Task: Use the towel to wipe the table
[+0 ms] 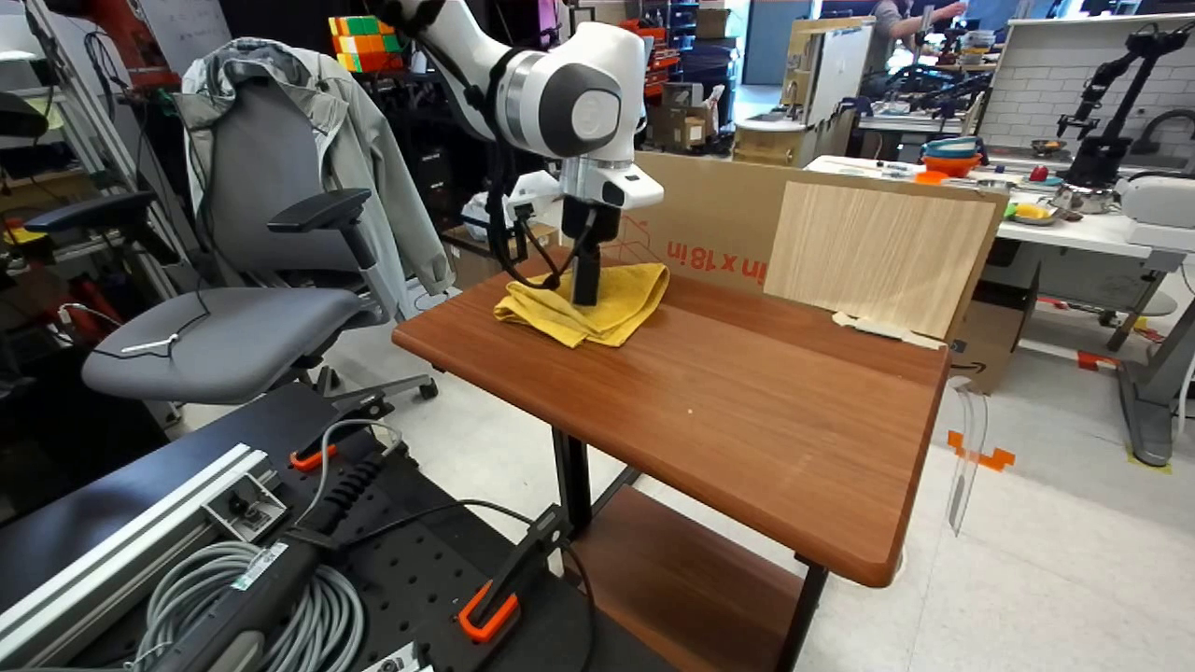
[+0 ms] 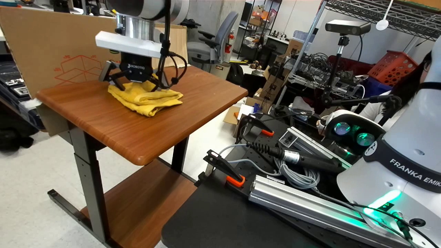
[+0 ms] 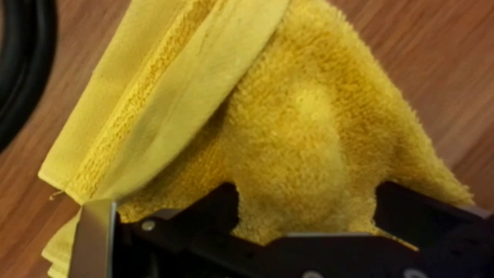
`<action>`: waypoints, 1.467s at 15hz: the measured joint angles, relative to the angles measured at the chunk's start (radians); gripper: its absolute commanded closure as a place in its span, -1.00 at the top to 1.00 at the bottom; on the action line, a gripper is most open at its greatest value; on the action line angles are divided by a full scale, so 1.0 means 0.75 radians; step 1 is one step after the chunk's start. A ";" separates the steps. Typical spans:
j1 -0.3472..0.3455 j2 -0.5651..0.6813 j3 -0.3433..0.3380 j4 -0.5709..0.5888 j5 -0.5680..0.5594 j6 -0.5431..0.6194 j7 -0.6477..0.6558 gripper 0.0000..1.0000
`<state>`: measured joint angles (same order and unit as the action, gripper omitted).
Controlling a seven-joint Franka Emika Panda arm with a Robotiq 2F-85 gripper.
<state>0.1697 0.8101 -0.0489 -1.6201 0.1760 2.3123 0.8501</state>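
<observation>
The yellow towel [image 1: 635,297] lies folded and rumpled near one end of the reddish-brown table [image 1: 738,420]. Both also show in an exterior view, the towel [image 2: 151,101] on the bare tabletop [image 2: 206,91]. My gripper [image 1: 585,295] points straight down onto the towel. In an exterior view its fingers [image 2: 137,88] stand wide apart with towel below and between them. In the wrist view the fingertips [image 3: 307,204] are spread, and the fuzzy towel [image 3: 308,112] bulges up between them, reaching both inner finger edges. The lowest parts of the fingertips are sunk in cloth and hidden.
A cardboard panel [image 1: 700,201] stands along the table's back edge, with a pale plywood board [image 1: 868,252] against it. A grey office chair [image 1: 224,327] stands beyond the table end. A black bench [image 2: 206,217] with clamps and coiled cable [image 2: 299,177] lies on the robot's side.
</observation>
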 measured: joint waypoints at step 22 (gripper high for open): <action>-0.511 0.009 -0.088 0.076 0.315 0.008 0.091 1.00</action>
<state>-0.2136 0.8168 -0.1146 -1.5634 0.4122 2.3184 0.9186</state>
